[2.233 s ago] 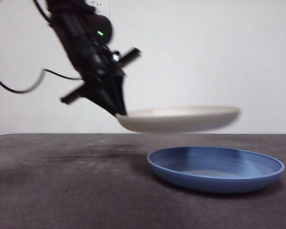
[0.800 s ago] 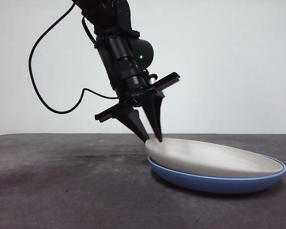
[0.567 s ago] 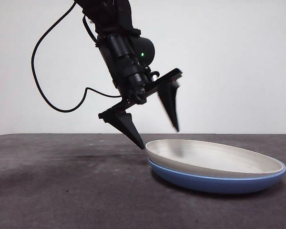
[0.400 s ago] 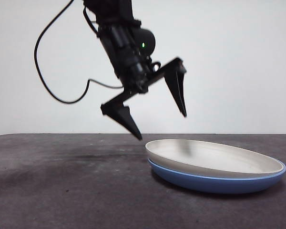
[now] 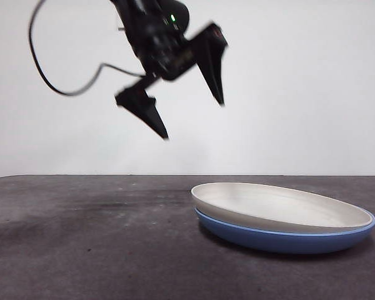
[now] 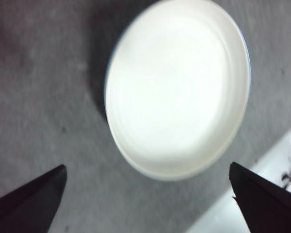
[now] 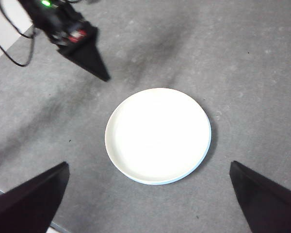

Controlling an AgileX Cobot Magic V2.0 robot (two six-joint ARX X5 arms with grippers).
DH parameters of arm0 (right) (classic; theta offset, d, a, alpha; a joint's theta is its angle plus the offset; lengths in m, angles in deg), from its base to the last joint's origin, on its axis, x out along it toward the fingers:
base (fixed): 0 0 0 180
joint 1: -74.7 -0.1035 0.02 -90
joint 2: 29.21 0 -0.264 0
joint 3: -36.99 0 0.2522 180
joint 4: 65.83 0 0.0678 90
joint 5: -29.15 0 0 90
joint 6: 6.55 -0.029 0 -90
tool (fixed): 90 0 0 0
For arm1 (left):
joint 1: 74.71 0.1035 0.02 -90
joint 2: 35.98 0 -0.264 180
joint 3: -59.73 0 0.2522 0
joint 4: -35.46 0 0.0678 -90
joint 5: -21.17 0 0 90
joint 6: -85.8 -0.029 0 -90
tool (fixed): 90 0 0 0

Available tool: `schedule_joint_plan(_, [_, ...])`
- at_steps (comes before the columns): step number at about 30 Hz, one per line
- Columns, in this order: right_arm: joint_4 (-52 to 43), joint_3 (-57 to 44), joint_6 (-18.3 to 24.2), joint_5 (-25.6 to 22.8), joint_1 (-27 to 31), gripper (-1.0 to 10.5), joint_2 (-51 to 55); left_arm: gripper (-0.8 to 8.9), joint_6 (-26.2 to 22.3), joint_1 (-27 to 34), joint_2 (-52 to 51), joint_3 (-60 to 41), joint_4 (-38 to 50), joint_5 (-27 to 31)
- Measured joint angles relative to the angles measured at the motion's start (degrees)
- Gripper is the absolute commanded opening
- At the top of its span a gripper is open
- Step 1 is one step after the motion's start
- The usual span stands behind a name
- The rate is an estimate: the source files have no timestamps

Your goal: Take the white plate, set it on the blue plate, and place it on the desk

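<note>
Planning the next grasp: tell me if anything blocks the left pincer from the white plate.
Nothing visible does. The left pincer hangs open above the desk, with only air between it and the white plate, which sits nested on the blue plate.

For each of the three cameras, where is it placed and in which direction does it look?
Front view: low, near desk height, looking level across; shows the left end effector open above the white plate nested in the blue plate.
Left wrist view: on the left arm, looking down at the white plate; own jaws wide apart.
Right wrist view: on the right arm, high, looking down; own right end effector open, the left end effector's jaw beside the plates.
Shared: all three show the white plate.
</note>
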Motion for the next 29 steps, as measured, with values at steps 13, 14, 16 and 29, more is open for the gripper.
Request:
schedule_joint_plan(13, [0.9, 0.0, -1.5, -1.5, 0.0, 7.0, -8.7, 6.57, -5.1, 2.2, -25.2, -5.6, -0.3, 2.3])
schedule_joint_plan(14, [0.9, 0.0, -1.5, -1.5, 0.0, 7.0, -9.6, 6.57, -5.4, 2.5, -27.0, -7.0, -0.2, 2.6])
schedule_joint_plan(16, [0.9, 0.0, -1.5, -1.5, 0.0, 7.0, -11.7, 6.57, -6.5, 3.4, -31.0, -10.3, -0.1, 2.7])
schedule_joint_plan(29, [-1.2, 0.0, -0.9, 1.7, 0.0, 7.0, -30.3, 6.57, -10.2, 5.1, -57.4, -35.5, 4.6, 2.8])
